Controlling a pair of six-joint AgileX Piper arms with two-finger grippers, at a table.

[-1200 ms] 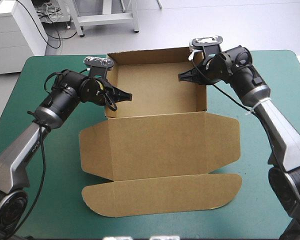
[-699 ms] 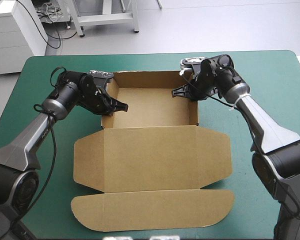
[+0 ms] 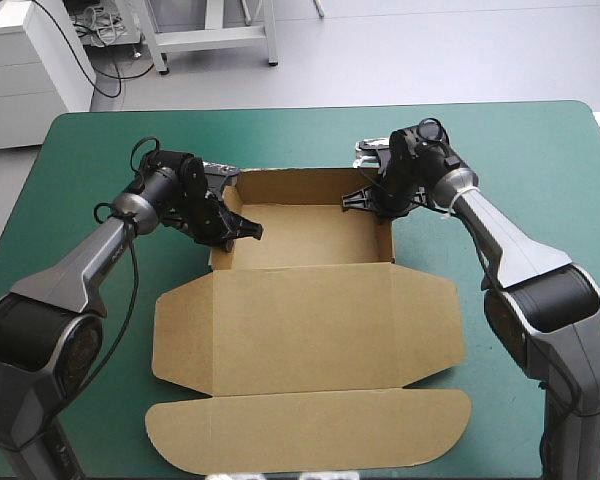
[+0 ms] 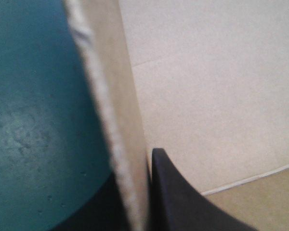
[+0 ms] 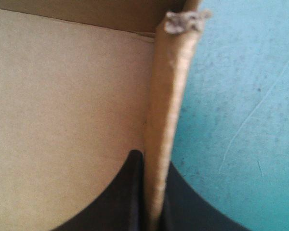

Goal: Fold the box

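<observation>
The brown box (image 3: 310, 235) stands as an open tray at mid-table, with its lid (image 3: 310, 310) flat toward the front and a rounded flap (image 3: 310, 430) near the front edge. My left gripper (image 3: 232, 228) is shut on the tray's left wall, and my right gripper (image 3: 365, 198) is shut on the right wall. In the left wrist view the wall's edge (image 4: 120, 120) runs up between the black fingers (image 4: 176, 197) of the left gripper (image 4: 137, 192). In the right wrist view the right wall (image 5: 166, 96) is pinched in the right gripper (image 5: 154, 192), one finger inside the tray and one outside.
The teal-green cover (image 3: 100, 140) shows on both sides of the box and beyond its back wall. The lid's side flaps (image 3: 180, 320) lie flat, spreading wider than the tray. The front flap ends close to the table's near edge.
Both grippers have come down and toward the front with the tray in their hold. The tray now sits lower and nearer, and both arms are more folded in.
</observation>
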